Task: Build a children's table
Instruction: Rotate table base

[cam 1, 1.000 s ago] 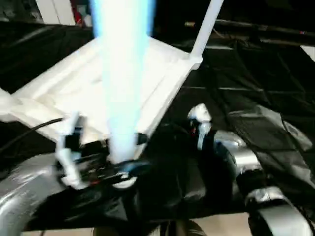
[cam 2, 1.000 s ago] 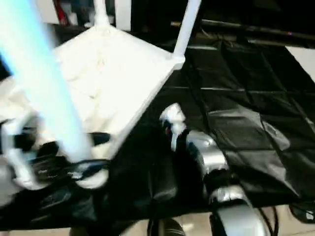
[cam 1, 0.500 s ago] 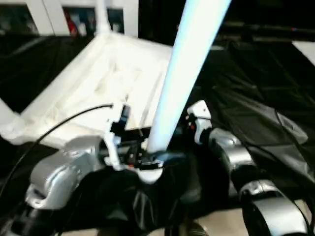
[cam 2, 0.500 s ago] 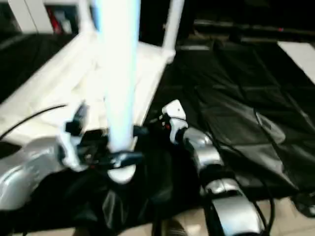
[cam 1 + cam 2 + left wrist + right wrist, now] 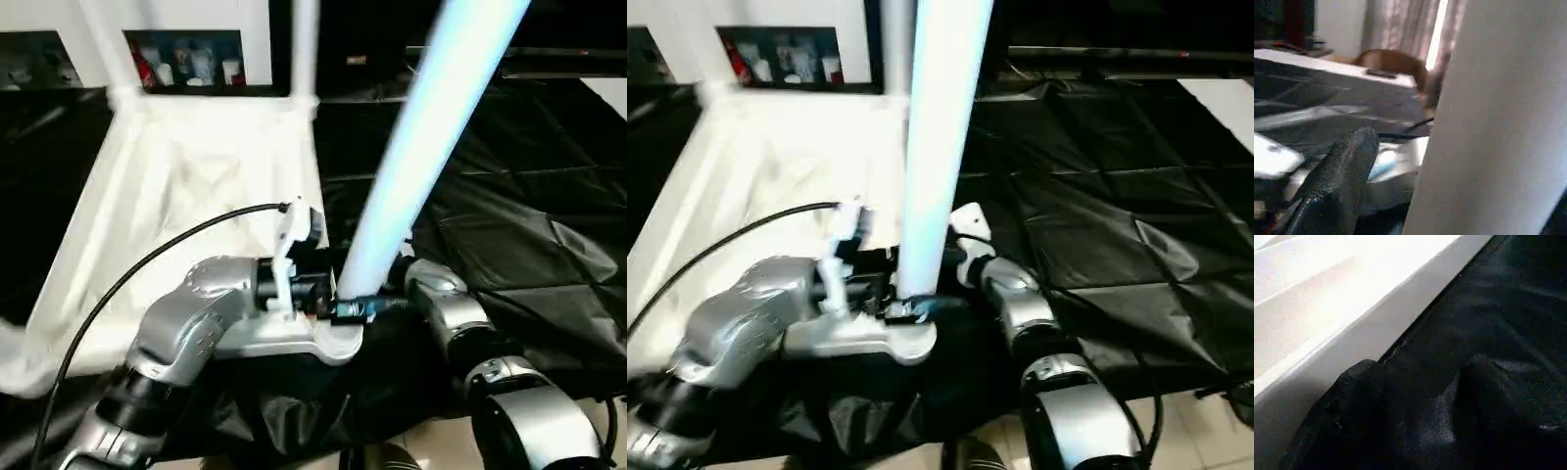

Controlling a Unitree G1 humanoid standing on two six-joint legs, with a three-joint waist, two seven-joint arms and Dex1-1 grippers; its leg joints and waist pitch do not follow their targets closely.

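The table top (image 5: 186,196) lies upside down on my left, rim up, three legs (image 5: 304,49) already standing. My left hand (image 5: 345,305) grips a leg (image 5: 431,137) over the near corner socket. Right hand (image 5: 965,257): grip unclear.

The left arm (image 5: 186,328) bends inward across the body, its gripper (image 5: 343,305) clamped around a leg (image 5: 411,176). The right arm (image 5: 460,323) reaches forward beside it.
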